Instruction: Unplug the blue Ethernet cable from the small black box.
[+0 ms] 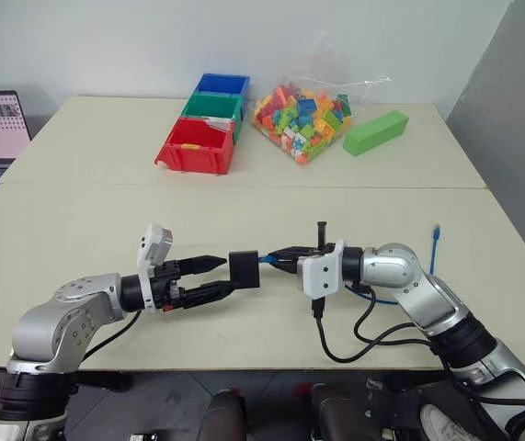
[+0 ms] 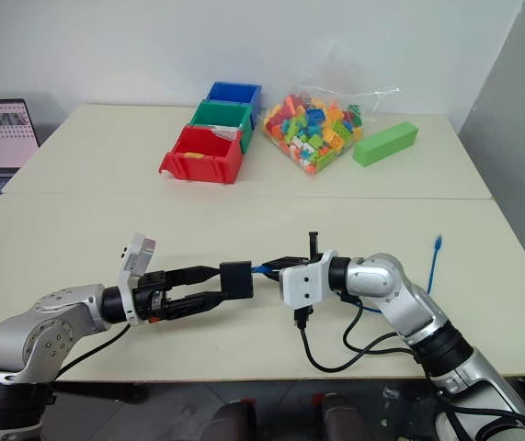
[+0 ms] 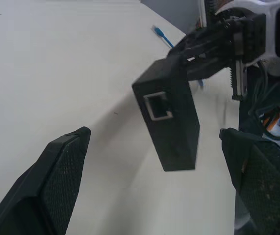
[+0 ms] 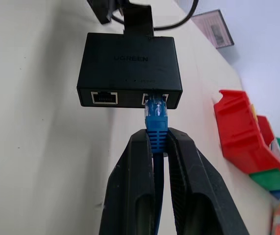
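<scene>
Table [image 1: 78, 230]: cream, two tops joined by a seam.
Bins [image 1: 203, 124]: 12 o'clock, row of three.
Brick bag [image 1: 303, 115]: 1 o'clock.
Green block [image 1: 375, 131]: 2 o'clock.
Cable [image 1: 434, 246]: blue end, 3 o'clock.

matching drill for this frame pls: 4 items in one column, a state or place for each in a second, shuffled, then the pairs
Items
1. left hand
2. right hand
3. small black box
4. green block

States or places
A. lying on the far table beside the bag of bricks
B. shut on the blue Ethernet cable just behind its plug
C. open, one finger either side of the box
D. off the table, hanging from the plugged-in cable

Pairs: 1-C, 2-B, 3-D, 4-A
</scene>
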You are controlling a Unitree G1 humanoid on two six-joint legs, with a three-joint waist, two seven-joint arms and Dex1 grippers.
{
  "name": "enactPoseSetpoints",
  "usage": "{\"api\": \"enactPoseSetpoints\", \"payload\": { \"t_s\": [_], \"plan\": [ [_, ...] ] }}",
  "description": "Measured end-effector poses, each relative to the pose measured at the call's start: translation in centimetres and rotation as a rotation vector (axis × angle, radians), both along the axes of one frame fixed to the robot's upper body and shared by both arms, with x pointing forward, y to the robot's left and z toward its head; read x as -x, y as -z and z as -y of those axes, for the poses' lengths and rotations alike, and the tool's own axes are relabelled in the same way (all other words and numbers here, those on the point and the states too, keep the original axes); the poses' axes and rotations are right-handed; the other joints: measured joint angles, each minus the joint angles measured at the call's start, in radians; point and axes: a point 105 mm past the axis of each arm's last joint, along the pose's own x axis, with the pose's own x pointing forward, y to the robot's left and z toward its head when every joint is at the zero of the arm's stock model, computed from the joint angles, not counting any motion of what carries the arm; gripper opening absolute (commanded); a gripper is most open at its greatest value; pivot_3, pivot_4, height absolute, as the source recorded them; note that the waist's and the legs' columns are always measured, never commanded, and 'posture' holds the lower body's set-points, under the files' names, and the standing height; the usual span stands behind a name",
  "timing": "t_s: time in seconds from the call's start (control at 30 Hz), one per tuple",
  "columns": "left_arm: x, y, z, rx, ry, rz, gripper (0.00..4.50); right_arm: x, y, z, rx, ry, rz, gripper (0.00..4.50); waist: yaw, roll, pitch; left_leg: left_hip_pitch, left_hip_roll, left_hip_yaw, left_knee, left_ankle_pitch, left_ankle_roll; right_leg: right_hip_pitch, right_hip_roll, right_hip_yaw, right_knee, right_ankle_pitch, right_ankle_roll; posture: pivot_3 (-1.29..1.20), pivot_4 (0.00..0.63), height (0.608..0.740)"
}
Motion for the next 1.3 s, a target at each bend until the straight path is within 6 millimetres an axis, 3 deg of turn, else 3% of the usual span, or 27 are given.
{"api": "enactPoseSetpoints", "payload": {
  "t_s": [0.13, 0.23, 0.7, 0.87, 0.93, 1.13, 1.3],
  "plan": [
    [-0.1, -0.1, 0.3, 0.014, 0.007, -0.017, 4.5, 0.1, -0.7, -0.3, 0.005, -0.023, 0.047, 0.13, -0.001, 0.0, 0.0, 0.0, 0.0, 0.0, 0.0, 0.0, 0.0, 0.0, 0.0, 0.0, 0.0, 0.0, -0.001, 0.0, 0.15, 0.74],
    [0.2, 0.0, 0.6, 0.043, 0.019, -0.053, 4.06, 0.1, -0.7, -0.3, 0.009, -0.029, 0.059, 0.13, 0.001, 0.0, 0.0, 0.0, 0.0, 0.0, 0.0, 0.0, 0.0, 0.0, 0.0, 0.0, 0.0, 0.0, -0.001, 0.0, 0.15, 0.74],
    [0.5, -0.3, 1.4, 0.118, 0.05, -0.106, 0.8, 0.0, -0.7, -0.5, 0.02, -0.034, 0.099, 0.12, 0.001, 0.0, 0.0, 0.0, 0.0, 0.0, 0.0, 0.0, 0.0, 0.0, 0.0, 0.001, 0.0, 0.0, -0.001, 0.0, 0.15, 0.74],
    [0.5, -0.4, 1.4, 0.123, 0.051, -0.106, 0.79, 0.0, -0.7, -0.4, 0.018, -0.042, 0.122, 0.12, 0.001, 0.0, 0.0, 0.0, 0.0, 0.0, 0.0, 0.0, 0.0, 0.0, 0.0, 0.001, 0.0, 0.0, -0.001, 0.0, 0.15, 0.74],
    [0.5, -0.4, 1.4, 0.125, 0.053, -0.107, 0.79, 0.0, -0.7, -0.4, 0.02, -0.048, 0.133, 0.82, 0.001, 0.0, 0.0, 0.0, 0.0, 0.0, 0.0, 0.0, 0.0, 0.0, 0.0, 0.001, 0.0, 0.0, -0.001, 0.0, 0.15, 0.74],
    [0.5, -0.4, 1.4, 0.117, 0.053, -0.101, 0.79, 0.7, -0.8, -0.5, 0.021, -0.09, 0.116, 1.95, 0.001, 0.0, 0.0, 0.0, 0.0, 0.0, 0.0, 0.0, 0.0, 0.0, 0.0, 0.001, 0.0, 0.0, -0.001, 0.0, 0.15, 0.74],
    [0.7, -0.4, 1.6, 0.039, 0.119, -0.029, 0.79, 2.3, -1.9, 0.1, -0.026, -0.105, -0.138, 2.02, 0.005, 0.0, 0.0, 0.0, 0.0, -0.001, 0.0, 0.0, 0.0, 0.0, 0.0, 0.001, 0.0, 0.001, -0.001, 0.0, 0.15, 0.74]
  ]
}}
